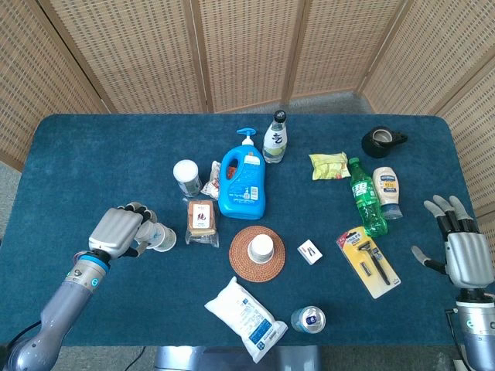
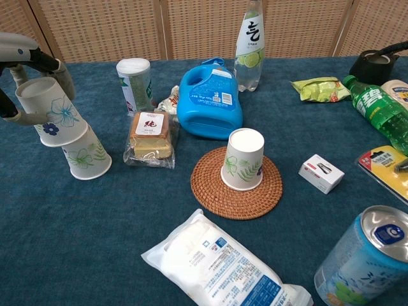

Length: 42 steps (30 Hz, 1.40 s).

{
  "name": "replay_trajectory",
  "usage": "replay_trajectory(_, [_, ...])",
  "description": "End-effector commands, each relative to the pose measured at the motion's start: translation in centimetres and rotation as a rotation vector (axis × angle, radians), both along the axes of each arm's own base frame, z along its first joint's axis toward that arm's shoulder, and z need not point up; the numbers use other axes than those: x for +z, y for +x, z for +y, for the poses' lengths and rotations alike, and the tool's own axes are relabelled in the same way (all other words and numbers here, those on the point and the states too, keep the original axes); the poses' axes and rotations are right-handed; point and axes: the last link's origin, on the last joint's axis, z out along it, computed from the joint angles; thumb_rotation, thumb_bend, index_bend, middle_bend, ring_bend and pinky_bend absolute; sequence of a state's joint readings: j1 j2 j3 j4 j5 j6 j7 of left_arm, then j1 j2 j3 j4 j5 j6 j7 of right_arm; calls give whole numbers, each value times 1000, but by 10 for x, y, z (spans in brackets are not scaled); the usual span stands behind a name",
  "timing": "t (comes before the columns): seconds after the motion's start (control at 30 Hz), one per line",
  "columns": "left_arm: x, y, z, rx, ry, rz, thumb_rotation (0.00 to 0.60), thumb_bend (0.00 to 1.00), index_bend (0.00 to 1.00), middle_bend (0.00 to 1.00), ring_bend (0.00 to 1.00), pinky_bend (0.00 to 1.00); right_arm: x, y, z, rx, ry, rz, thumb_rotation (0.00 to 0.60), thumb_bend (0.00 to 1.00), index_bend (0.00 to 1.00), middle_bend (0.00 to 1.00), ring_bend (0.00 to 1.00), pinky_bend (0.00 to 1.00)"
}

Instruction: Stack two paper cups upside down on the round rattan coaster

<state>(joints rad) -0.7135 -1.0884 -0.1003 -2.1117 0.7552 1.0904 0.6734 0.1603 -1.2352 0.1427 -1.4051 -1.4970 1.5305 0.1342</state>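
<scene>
One paper cup (image 2: 243, 159) with a green leaf print stands upside down on the round rattan coaster (image 2: 236, 186), seen from above as the cup (image 1: 262, 247) on the coaster (image 1: 256, 253). My left hand (image 1: 117, 230) grips a blue-flowered paper cup (image 2: 51, 111), upside down and tilted, resting over a second leaf-print cup (image 2: 86, 155) that stands upside down on the cloth at the left. My right hand (image 1: 458, 251) hovers open at the table's right edge, holding nothing.
A wrapped cake (image 2: 150, 138), blue detergent bottle (image 2: 210, 100), white canister (image 2: 134, 82) and clear drink bottle (image 2: 250, 44) stand behind the coaster. A white pouch (image 2: 223, 264) and a can (image 2: 365, 259) lie in front. A small box (image 2: 320, 173), green soda bottle (image 2: 375, 110) and razor pack (image 1: 368, 260) sit right.
</scene>
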Motion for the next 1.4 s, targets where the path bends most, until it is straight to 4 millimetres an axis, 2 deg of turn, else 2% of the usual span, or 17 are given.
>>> replay_trajectory(0.03, [-2,-1,2,2,2,1,600,394,313,323,213,375,0,0,0,0,1,0,600,227,155,139,0,222])
replay_trajectory(0.37, [-13,-2,7,12,-14,16,600,395,300,295,184,370,0,-1,-1,-2,-1,-1,600,230,156,139,0,222])
replay_trajectory(0.43, [-15,-4,6,19,-20,28,600,394,263,215,118,351,1,-1,-1,-1,-2,-2,600,229,156,140,0,222])
replay_trajectory(0.5, [-17,-5,6,33,-30,40,600,392,171,60,24,308,1,0,-1,-1,-2,-2,600,230,156,140,0,222])
replay_trajectory(0.57, [-18,-6,7,36,-32,47,600,390,83,0,0,274,0,-1,-1,-1,-1,-2,600,230,156,140,0,222])
replay_trajectory(0.77, [-20,-7,6,31,-27,40,600,390,26,0,0,249,0,0,-1,0,0,-1,600,228,155,141,0,222])
replay_trajectory(0.93, [-19,-8,5,-1,-13,11,600,390,26,0,0,249,1,0,-1,-1,-2,-3,600,228,156,142,0,222])
replay_trajectory(1.1, [-17,-16,3,-8,-17,64,600,391,27,0,0,249,2,0,-1,0,-6,-6,600,227,155,143,0,222])
replay_trajectory(1.4, [-41,-35,0,36,-83,102,600,391,26,0,0,250,2,0,0,-3,-6,-5,600,229,156,143,0,222])
